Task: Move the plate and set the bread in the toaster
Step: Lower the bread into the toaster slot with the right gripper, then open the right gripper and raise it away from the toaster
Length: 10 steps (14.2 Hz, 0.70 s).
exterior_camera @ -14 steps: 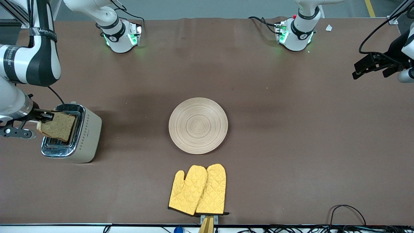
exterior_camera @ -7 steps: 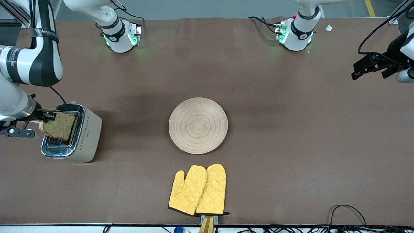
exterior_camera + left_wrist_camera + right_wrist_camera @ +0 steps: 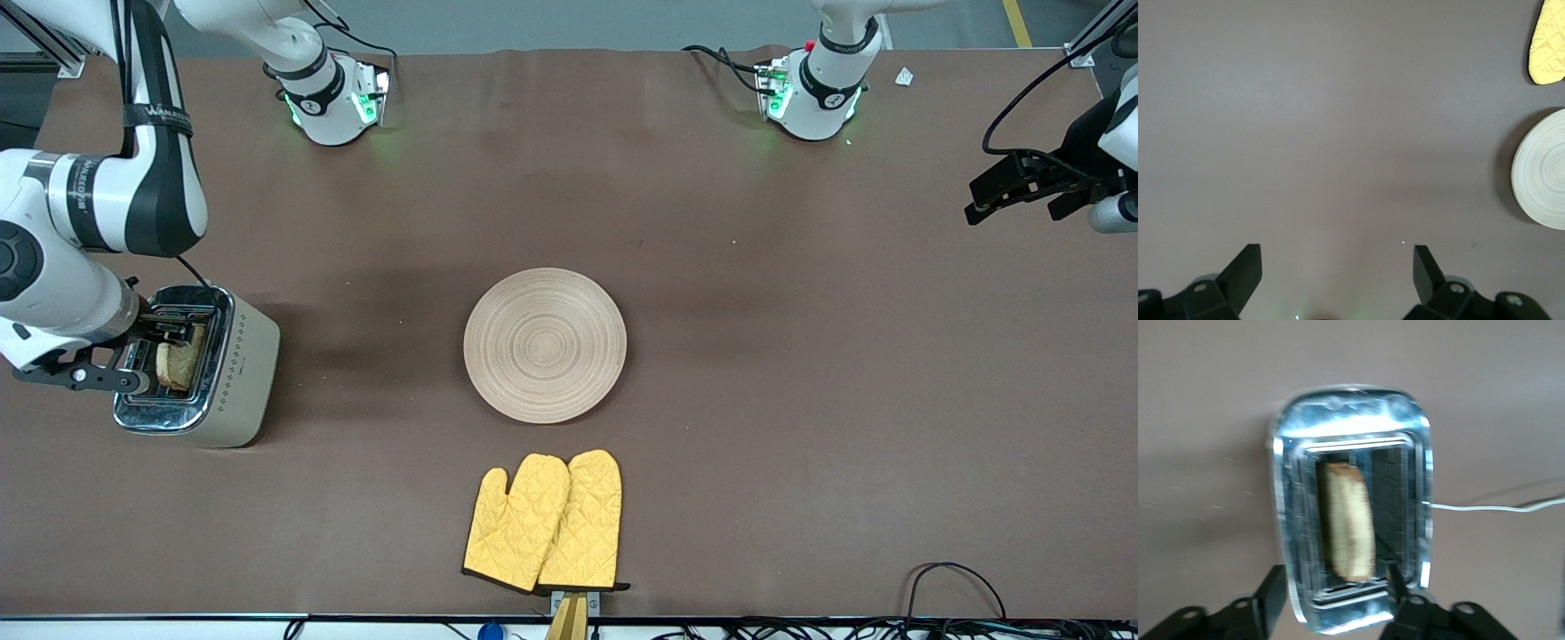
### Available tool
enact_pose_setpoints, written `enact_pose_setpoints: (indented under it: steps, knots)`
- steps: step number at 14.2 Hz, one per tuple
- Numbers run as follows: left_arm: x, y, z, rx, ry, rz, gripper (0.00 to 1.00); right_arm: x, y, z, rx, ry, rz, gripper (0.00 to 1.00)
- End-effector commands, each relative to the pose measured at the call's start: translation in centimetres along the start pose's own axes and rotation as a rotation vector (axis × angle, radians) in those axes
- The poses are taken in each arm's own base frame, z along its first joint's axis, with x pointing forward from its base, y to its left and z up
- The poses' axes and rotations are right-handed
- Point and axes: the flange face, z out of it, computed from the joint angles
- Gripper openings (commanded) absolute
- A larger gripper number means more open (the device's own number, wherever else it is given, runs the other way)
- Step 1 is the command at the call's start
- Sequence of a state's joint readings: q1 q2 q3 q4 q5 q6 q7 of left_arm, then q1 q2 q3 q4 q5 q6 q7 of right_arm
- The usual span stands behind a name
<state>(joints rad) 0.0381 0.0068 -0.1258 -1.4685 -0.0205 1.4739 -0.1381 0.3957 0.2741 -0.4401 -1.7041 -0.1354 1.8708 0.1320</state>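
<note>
The cream toaster (image 3: 242,372) stands near the right arm's end of the table. The bread (image 3: 181,360) stands on edge in one slot, its crust edge showing in the right wrist view (image 3: 1348,520) inside the chrome top (image 3: 1288,520). My right gripper (image 3: 160,343) hovers just over the toaster, open (image 3: 1335,580), its fingers apart either side of the slot end and off the bread. The round beige plate (image 3: 545,345) lies flat mid-table. My left gripper (image 3: 1013,206) waits open and empty (image 3: 1336,257) over bare table at the left arm's end.
A pair of yellow oven mitts (image 3: 544,523) lies nearer the front camera than the plate. The toaster's white cord (image 3: 1485,508) trails off over the table. The left wrist view catches the plate's edge (image 3: 1545,180) and a mitt tip (image 3: 1548,47).
The bread went from tilted above the toaster in my right gripper down into the slot. The right gripper opened and let it go. The left arm barely moved.
</note>
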Motion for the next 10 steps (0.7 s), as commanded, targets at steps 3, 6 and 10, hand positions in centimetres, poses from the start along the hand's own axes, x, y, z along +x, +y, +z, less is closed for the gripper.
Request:
enact_pose_setpoints:
  steps: [3,6,10]
  knots:
    - [0.3,0.3,0.0,0.016,0.018,-0.008,1.00,0.0,-1.7,-4.9,0.123,0.054,0.018,1.00]
    - [0.3,0.2,-0.1,0.017,0.019,-0.010,1.00,-0.6,-1.9,-8.2,0.121,0.026,-0.001,1.00]
    - [0.2,0.0,-0.1,0.016,0.019,-0.011,1.00,-1.8,-1.6,-10.6,0.189,-0.022,-0.002,1.00]
